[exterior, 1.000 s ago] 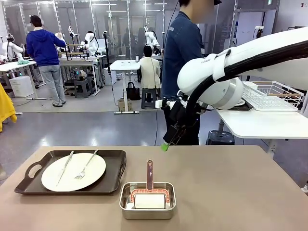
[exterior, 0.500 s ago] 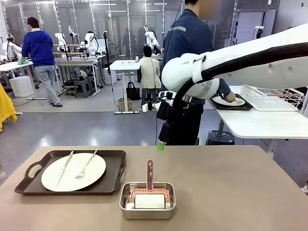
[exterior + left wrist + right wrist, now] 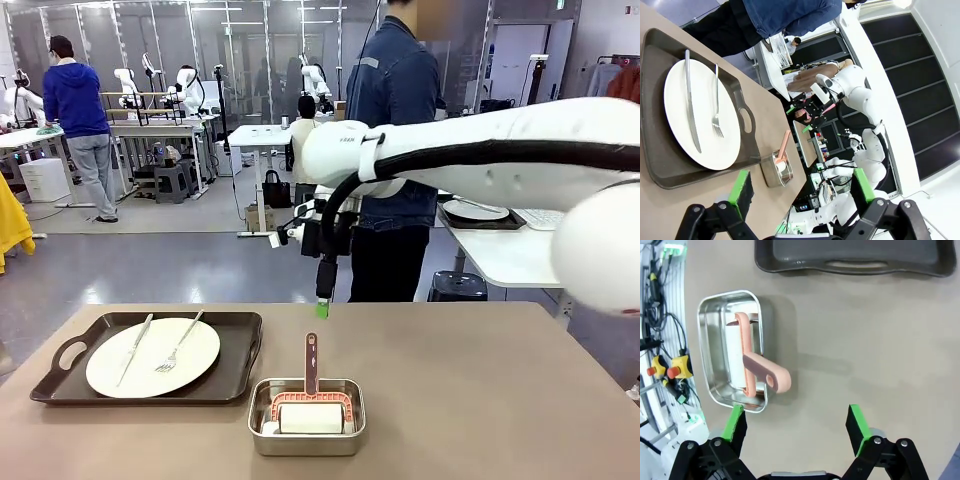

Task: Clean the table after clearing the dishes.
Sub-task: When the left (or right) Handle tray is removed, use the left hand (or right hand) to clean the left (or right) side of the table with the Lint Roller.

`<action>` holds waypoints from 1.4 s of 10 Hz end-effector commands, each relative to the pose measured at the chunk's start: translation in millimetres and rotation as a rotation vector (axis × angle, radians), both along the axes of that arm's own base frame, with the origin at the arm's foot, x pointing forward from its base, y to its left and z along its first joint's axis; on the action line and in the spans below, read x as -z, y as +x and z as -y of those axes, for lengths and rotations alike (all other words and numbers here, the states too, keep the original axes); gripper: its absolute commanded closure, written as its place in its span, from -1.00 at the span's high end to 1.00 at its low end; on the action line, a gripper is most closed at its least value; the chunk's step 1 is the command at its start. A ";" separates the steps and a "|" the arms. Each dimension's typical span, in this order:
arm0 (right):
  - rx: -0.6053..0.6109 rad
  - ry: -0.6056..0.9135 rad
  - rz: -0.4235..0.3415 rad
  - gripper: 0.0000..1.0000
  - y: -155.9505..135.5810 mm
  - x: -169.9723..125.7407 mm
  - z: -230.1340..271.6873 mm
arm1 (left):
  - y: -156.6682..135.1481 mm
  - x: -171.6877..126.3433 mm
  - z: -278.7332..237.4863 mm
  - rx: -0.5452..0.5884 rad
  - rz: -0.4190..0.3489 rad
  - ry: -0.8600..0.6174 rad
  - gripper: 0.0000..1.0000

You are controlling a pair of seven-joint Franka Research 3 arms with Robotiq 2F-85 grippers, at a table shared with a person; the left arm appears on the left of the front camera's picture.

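Note:
The brown table [image 3: 480, 390] carries one of the dishes at its left: a white plate [image 3: 152, 357] with knife and fork on a dark handled tray [image 3: 240, 350]. The left wrist view shows the same plate [image 3: 700, 112] and tray [image 3: 747, 117] below the open left gripper [image 3: 801, 192], which holds nothing. My right gripper [image 3: 322, 305] hangs open and pointing down above the table's far middle. In its own view the right gripper [image 3: 795, 425] stands over bare table [image 3: 865, 350], just beside the roller pan [image 3: 715, 335]. A second plate [image 3: 475, 211] lies on a dark tray on the white side table.
A small steel pan [image 3: 307, 415] with a pink-handled roller [image 3: 311, 362] stands at the front middle. A person [image 3: 400, 120] stands at the far side, back turned. The white side table [image 3: 520, 255] is at the right. The tray's edge [image 3: 850, 262] lies beyond the right gripper.
My right arm has swung left along the table's far edge, its gripper now lower and over the table near the pan. The person has drawn back from the side table.

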State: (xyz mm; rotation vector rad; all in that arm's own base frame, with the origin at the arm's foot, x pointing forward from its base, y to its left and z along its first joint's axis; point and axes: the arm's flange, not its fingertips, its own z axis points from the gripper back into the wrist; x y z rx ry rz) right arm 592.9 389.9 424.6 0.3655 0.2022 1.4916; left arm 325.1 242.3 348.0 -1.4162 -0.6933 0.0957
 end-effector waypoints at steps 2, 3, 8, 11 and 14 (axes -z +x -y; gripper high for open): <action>-0.133 -0.036 -0.051 1.00 23.7 9.0 -36.3 | -4.0 -0.6 -3.4 0.013 0.016 0.002 1.00; -0.170 -0.036 -0.072 1.00 23.8 15.8 -42.6 | -4.0 -0.6 -3.4 0.013 0.016 0.002 1.00; -0.217 -0.104 -0.234 1.00 18.0 47.5 -54.6 | -4.0 -0.6 -3.4 0.013 0.016 0.002 1.00; -0.207 -0.101 -0.267 1.00 5.9 64.5 -57.4 | -4.0 -0.6 -3.4 0.013 0.016 0.002 1.00; -0.205 -0.102 -0.282 1.00 -1.0 74.9 -59.1 | -4.0 -0.6 -3.4 0.013 0.016 0.002 1.00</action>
